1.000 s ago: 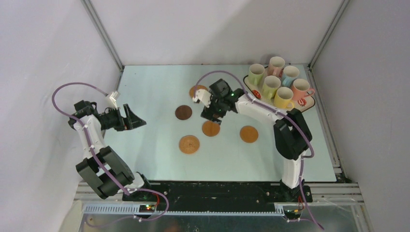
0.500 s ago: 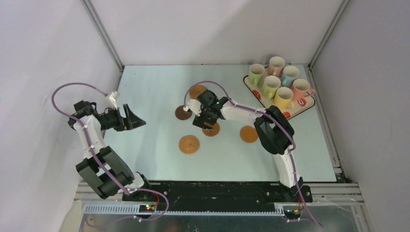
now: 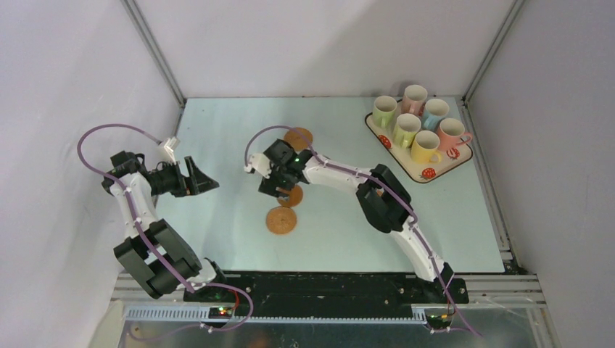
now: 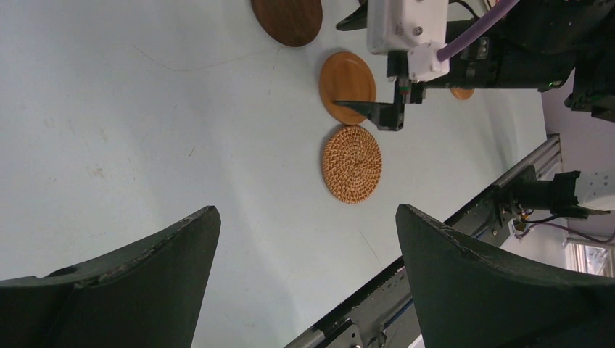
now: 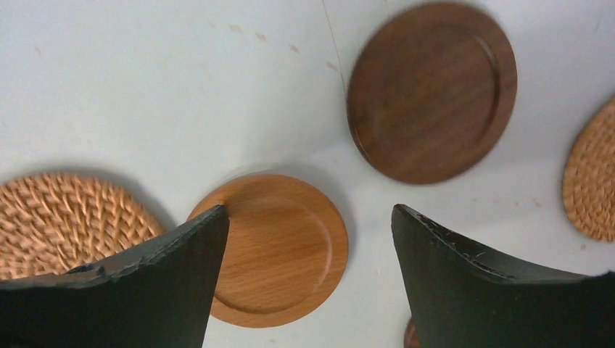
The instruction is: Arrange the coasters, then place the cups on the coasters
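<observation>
My right gripper [image 3: 279, 186] hangs open, low over the table's middle. Between and under its fingers lies an orange wood coaster [image 5: 272, 250], with the left finger over its rim. A dark brown coaster [image 5: 431, 90] sits just beyond it. Woven coasters lie to the left [image 5: 65, 221] and to the right [image 5: 591, 181]. From above I see the near woven coaster [image 3: 281, 221] and the far one [image 3: 297, 138]. Several cups [image 3: 425, 146] stand on the strawberry tray [image 3: 435, 172]. My left gripper [image 3: 199, 177] is open and empty at the left, seen again [image 4: 307, 210] in its own view.
The right arm stretches across the table's middle and hides what lies under its elbow [image 3: 377, 199]. The tray sits at the back right corner. White walls and metal frame rails close the table in on three sides.
The right arm has swung left, its gripper still open. The orange wood coaster now lies further left. The dark brown coaster is now hidden under the gripper in the top view. The left arm has not moved.
</observation>
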{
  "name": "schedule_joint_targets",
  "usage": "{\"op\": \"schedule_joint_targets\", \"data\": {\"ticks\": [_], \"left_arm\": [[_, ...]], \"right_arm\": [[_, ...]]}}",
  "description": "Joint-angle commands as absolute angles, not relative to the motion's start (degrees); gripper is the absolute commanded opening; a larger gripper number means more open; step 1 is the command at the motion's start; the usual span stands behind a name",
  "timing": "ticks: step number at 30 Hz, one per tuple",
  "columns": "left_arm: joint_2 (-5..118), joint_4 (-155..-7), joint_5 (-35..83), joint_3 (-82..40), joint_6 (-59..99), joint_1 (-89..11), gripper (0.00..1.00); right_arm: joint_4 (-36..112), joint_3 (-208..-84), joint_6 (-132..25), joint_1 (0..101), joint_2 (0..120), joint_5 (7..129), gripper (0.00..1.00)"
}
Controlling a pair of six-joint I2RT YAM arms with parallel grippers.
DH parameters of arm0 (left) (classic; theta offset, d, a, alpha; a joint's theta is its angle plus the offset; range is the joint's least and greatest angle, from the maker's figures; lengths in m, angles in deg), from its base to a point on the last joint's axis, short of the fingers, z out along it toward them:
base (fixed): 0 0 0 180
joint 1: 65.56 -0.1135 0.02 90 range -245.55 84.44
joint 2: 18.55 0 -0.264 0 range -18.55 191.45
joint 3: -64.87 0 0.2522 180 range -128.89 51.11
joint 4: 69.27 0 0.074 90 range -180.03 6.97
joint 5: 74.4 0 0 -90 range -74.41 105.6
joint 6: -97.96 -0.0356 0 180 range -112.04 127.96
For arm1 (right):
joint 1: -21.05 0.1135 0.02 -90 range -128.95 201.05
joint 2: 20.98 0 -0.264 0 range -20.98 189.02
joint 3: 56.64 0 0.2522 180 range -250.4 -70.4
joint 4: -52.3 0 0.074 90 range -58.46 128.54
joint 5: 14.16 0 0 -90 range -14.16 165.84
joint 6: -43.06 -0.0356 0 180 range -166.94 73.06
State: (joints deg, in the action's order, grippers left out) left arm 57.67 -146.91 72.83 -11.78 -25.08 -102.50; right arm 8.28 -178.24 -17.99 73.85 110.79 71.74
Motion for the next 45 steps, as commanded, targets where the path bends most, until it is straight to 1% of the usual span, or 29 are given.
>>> {"op": "schedule_joint_targets", "data": {"ticks": [1,11,20,30,35,41,44,45], "left_arm": [[56.27,-147.51,74.50,-13.55,-26.64,-103.29,0.98],[56.31,-147.54,74.66,-13.58,-26.73,-103.64,0.98],[56.21,-147.60,74.66,-13.58,-26.67,-103.66,0.98],[56.08,-147.54,74.56,-13.58,-26.54,-103.79,0.98],[56.22,-147.49,74.61,-13.53,-26.56,-103.86,0.98],[56.43,-147.48,74.69,-13.58,-26.56,-103.86,0.98],[56.42,-147.51,74.81,-13.58,-26.52,-103.85,0.98],[56.42,-147.48,74.87,-13.58,-26.51,-103.86,0.98]], "right_arm": [[5.16,-185.10,-20.21,77.27,115.93,71.50,0.88],[2.72,-195.53,-23.54,81.20,121.71,69.99,0.88],[2.23,-197.08,-24.98,82.10,122.30,68.68,0.88],[1.98,-198.87,-24.00,82.01,121.76,71.18,0.88],[0.39,-201.01,-21.50,80.18,118.17,74.35,0.89],[-1.08,-200.00,-20.37,77.32,110.59,73.05,0.89],[-1.19,-194.95,-20.00,76.06,104.70,71.65,0.89],[-0.77,-191.23,-19.85,75.59,103.30,71.50,0.89]]}}
